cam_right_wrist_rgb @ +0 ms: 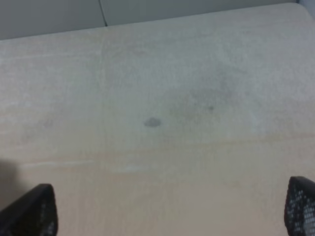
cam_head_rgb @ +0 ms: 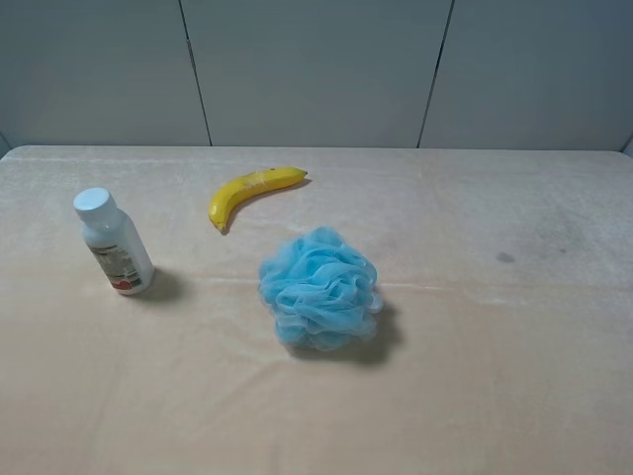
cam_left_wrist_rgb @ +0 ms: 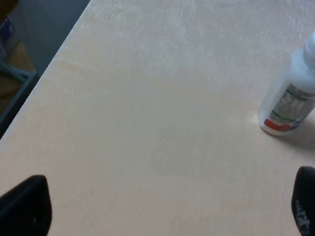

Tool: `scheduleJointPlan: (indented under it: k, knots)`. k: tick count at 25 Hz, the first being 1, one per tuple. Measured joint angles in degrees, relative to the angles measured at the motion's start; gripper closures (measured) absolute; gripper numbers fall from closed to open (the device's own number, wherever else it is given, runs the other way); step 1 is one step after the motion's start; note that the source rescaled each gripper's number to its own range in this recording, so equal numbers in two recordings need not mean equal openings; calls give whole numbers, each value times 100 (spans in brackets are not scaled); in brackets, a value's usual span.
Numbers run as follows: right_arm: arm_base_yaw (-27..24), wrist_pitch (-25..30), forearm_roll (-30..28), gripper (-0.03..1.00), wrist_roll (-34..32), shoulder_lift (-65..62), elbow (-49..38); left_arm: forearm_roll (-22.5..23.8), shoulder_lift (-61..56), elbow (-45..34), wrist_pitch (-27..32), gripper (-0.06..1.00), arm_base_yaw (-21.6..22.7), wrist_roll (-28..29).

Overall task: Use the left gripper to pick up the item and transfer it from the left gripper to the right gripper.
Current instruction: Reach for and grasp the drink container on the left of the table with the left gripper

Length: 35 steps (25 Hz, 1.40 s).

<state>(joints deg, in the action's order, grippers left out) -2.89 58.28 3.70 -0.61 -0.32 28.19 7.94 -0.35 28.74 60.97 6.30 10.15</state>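
In the exterior high view, a small translucent-white plastic bottle [cam_head_rgb: 114,244] with a round white cap and a label printed in red and dark ink stands upright on the left part of the pale beige table [cam_head_rgb: 495,376]. Nothing touches it. A curved yellow banana [cam_head_rgb: 252,190] lies farther back and to the bottle's right. A fluffy blue mesh bath sponge [cam_head_rgb: 319,289] sits near the middle, in front of the banana. All three are well apart. A small grey stain [cam_head_rgb: 505,257] marks the table's right part.

In the left wrist view, the left gripper [cam_left_wrist_rgb: 165,209] hangs over bare tabletop. Its black fingers [cam_left_wrist_rgb: 27,206] are spread wide with nothing between them (only the tips show, at the frame's corners). The bottle [cam_left_wrist_rgb: 290,98] stands outside that gap, clear of the nearer tip.

In the right wrist view, the right gripper [cam_right_wrist_rgb: 166,211] is likewise spread wide and empty, and its black fingertips [cam_right_wrist_rgb: 301,209] are textured. The grey stain [cam_right_wrist_rgb: 152,122] lies ahead of it. A fainter smudge nearby may be a second mark, though the picture is too soft to be sure.
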Motion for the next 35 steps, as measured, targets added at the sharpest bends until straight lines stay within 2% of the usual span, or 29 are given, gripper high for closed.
scheduleJointPlan:
  k: [22, 25, 31, 35]
  knots:
    - [0, 0, 0, -3, 0, 0, 0, 0, 0, 7, 0, -1, 0, 0]
    - [0, 6, 0, -3, 0, 0, 0, 0, 27, 240, 42, -1, 0, 0]
    - [0, 0, 0, -3, 0, 0, 0, -14, 1343, 1212, 342, -1, 0, -26]
    - [0, 0, 0, -3, 0, 0, 0, -245, 2613, 1805, 346, -1, 0, -359]
